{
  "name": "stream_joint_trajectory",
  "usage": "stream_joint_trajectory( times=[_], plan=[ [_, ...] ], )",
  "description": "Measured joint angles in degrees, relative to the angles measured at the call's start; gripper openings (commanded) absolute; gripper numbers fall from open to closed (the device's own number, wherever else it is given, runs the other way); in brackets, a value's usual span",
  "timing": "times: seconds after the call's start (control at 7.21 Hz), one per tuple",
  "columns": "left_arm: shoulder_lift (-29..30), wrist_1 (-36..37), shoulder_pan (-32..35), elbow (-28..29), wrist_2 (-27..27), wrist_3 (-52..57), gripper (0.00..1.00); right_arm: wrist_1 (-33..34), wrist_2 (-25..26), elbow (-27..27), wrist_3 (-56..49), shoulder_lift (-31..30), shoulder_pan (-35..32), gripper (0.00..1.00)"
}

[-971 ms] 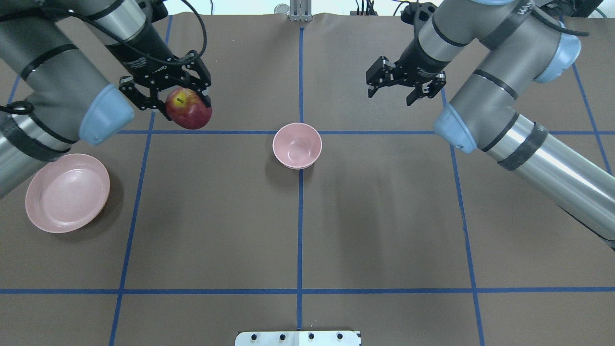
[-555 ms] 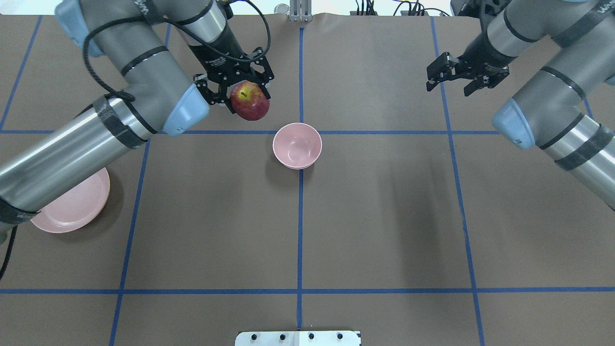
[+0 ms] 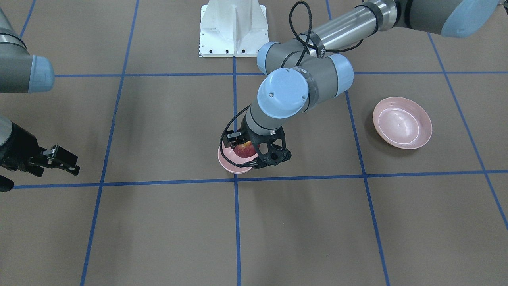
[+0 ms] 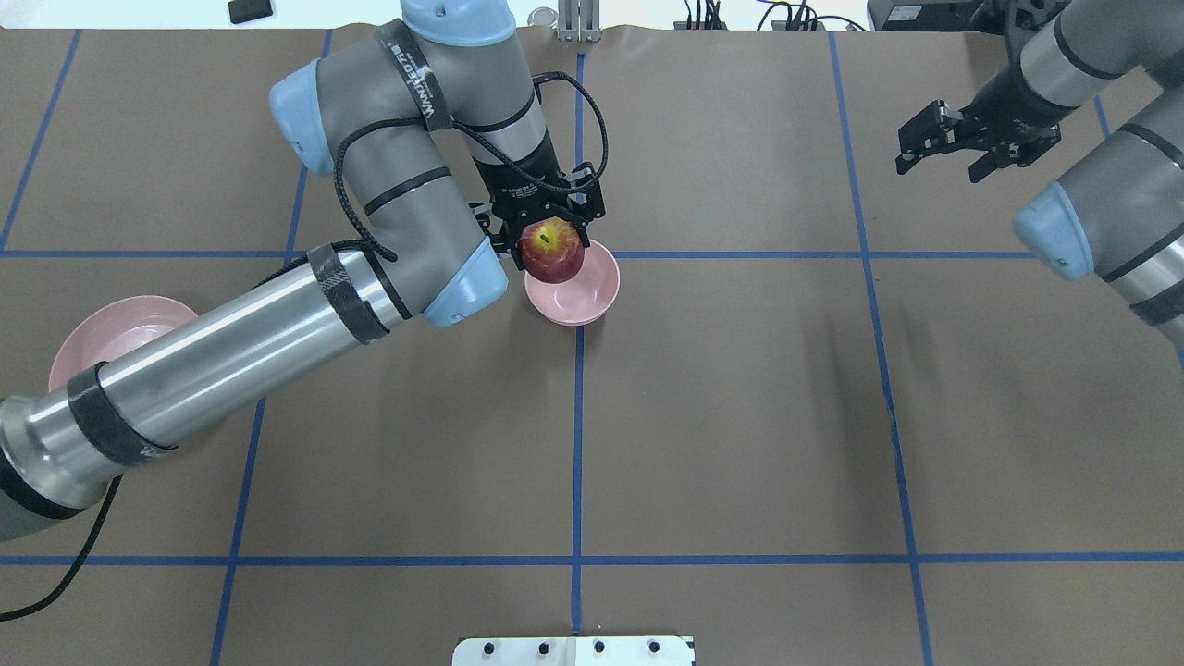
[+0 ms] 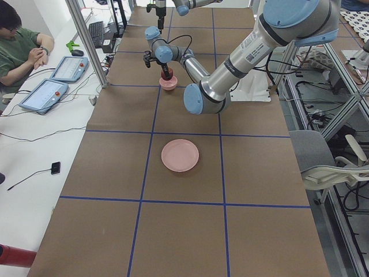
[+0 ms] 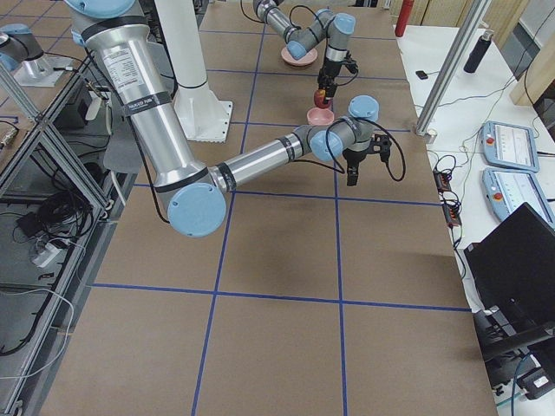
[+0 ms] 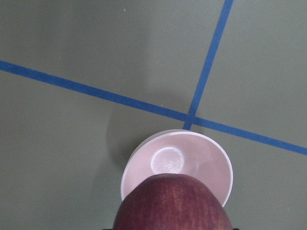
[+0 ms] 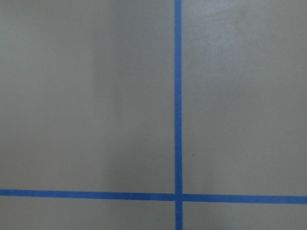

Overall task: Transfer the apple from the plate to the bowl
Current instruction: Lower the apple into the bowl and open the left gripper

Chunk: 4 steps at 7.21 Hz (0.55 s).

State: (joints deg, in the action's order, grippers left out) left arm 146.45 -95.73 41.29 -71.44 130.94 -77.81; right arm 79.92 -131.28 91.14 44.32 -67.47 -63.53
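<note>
My left gripper is shut on the dark red apple and holds it above the far left rim of the small pink bowl. The front-facing view shows the apple over the bowl. The left wrist view shows the apple low in frame with the bowl just beyond it. The wide pink plate lies bare at the left, partly hidden by my left arm; it also shows in the front-facing view. My right gripper is open and empty at the far right.
Blue tape lines cross the brown table cover. A white mount stands at the robot's base. An operator sits beside the table with control tablets.
My left arm has carried the apple right, from the table's left to the bowl's rim. My right arm has drawn back toward the far right.
</note>
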Motion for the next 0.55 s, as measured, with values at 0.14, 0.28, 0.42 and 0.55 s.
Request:
stream_joint_trajectory(
  times=[0.14, 0.28, 0.42, 0.55],
  plan=[
    [0.8, -0.4, -1.0, 1.7, -0.7, 0.0, 0.00, 0.4, 0.0, 0.0, -0.1, -0.2, -0.2, 1.00],
    [1.4, -1.5, -1.5, 3.5, -1.0, -0.1, 0.00, 0.6, 0.1, 0.1, 0.0, -0.3, -0.2, 1.00],
    [1.8, -3.1, -1.7, 5.4, -1.1, -0.1, 0.00, 0.6, 0.1, 0.1, 0.0, -0.4, -0.3, 1.00],
    [2.0, -4.7, -1.7, 7.0, -1.1, -0.1, 0.00, 0.6, 0.1, 0.1, 0.0, -0.4, -0.3, 1.00]
  ],
)
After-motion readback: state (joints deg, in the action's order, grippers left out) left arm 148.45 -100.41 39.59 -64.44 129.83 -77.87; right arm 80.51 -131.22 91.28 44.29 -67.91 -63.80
